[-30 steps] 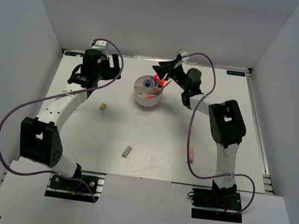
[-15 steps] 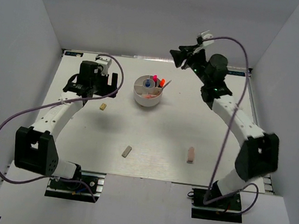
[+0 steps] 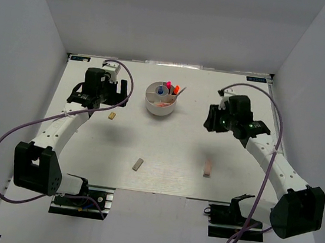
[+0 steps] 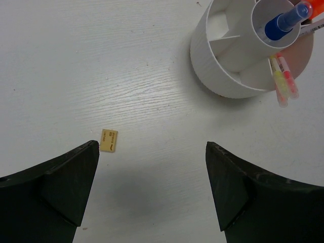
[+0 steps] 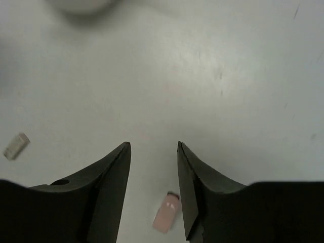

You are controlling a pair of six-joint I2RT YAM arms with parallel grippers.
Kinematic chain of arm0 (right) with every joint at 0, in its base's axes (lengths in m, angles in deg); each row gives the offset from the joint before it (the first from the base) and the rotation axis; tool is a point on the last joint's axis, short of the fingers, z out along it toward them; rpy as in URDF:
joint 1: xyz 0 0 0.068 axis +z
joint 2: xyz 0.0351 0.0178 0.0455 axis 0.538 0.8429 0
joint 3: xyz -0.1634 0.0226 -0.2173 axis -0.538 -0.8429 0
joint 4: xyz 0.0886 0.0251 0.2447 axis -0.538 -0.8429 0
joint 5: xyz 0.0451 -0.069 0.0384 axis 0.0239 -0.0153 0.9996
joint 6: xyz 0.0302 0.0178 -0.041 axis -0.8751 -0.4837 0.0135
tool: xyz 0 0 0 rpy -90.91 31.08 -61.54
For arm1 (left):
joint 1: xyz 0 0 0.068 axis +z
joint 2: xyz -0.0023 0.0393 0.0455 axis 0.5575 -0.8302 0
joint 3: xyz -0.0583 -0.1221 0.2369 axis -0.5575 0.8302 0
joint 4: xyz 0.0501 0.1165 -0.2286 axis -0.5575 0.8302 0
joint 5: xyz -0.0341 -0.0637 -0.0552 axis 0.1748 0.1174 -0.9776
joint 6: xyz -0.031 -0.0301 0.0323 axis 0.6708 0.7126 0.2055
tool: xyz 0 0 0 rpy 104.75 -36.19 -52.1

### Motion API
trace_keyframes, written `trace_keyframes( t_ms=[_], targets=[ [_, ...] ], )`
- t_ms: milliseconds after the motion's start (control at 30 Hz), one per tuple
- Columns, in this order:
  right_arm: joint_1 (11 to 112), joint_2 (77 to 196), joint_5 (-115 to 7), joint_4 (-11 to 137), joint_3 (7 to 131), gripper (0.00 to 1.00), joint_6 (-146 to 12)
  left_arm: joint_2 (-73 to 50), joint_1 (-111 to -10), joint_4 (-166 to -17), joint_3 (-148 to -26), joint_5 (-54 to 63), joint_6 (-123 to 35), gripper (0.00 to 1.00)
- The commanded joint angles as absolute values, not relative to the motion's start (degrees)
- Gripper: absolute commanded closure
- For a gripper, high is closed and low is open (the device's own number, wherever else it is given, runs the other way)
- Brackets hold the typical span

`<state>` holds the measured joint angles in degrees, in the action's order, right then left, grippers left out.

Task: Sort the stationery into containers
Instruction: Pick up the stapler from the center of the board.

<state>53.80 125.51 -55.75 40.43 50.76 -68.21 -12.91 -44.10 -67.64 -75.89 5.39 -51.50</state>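
Note:
The round white tub (image 3: 160,104) stands at the back middle, holding highlighters with pink and orange caps, pens and a blue-capped bottle; it also shows in the left wrist view (image 4: 223,76). A beige eraser (image 3: 112,115) lies left of it, by my left gripper's left finger in the left wrist view (image 4: 108,140). A grey eraser (image 3: 137,164) and a pink eraser (image 3: 207,167) lie nearer the front. My left gripper (image 3: 93,102) is wide open and empty. My right gripper (image 3: 213,120) is open and empty above the table; the pink eraser (image 5: 167,218) shows below between its fingers.
Grey walls enclose the white table on three sides. Purple cables loop from both arms. The grey eraser shows at the left of the right wrist view (image 5: 16,146).
My right arm has swung away from the tub, down and to the right over the table. My left gripper has shifted slightly toward the beige eraser.

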Motion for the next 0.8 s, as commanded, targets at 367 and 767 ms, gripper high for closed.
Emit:
trace_keyframes(
  t_ms=[367,767],
  targets=[
    [50.92,132.75,-47.67,27.00,40.92,0.57,-82.85,-11.15,-43.91,-67.01,-77.63,9.75,-51.97,0.05],
    [50.74,129.77,-51.44,25.51,34.51,0.50,-82.32,-12.29,-43.91,-67.80,-76.48,9.84,-52.32,0.05]
  ],
)
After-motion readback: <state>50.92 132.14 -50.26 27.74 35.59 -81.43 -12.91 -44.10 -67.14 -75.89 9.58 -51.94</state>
